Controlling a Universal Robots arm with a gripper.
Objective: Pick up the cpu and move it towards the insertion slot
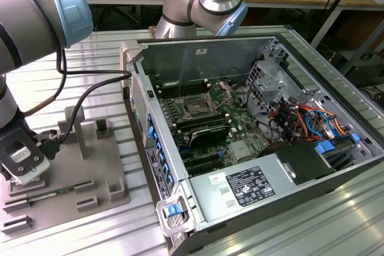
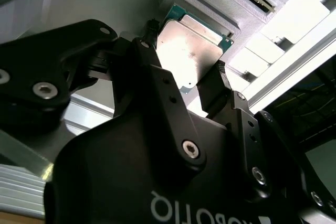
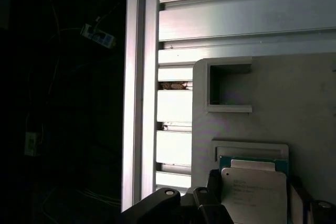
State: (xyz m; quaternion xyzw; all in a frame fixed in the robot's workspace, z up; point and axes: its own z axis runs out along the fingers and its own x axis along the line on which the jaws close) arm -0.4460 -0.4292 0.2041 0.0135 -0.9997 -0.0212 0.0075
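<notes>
1. Pincer (image 2: 184, 56): clenched on the cpu (image 2: 190, 48). In both wrist views its dark fingers (image 2: 220, 77) press on two opposite edges of the chip.
2. Position: the cpu sits low over the grey fixture plate (image 1: 90, 166), at its recessed nest, on the exterior view's left. Whether it is clear of the nest I cannot tell. The insertion slot (image 1: 197, 107) lies well apart, inside the open computer case (image 1: 198, 58), toward the exterior view's right.
3. Hazards, as I judge them: the hold is on thin edges only, so a jolt could tip or drop the chip. The case wall stands between plate and slot, and a low path would strike it. A skewed arrival could bend the slot's pins.
4. Attitude: the cpu lies flat, parallel to the plate, pale metal face upward toward the wrist cameras. It is near square, with no marked long axis, and the fingers span one pair of sides.
</notes>
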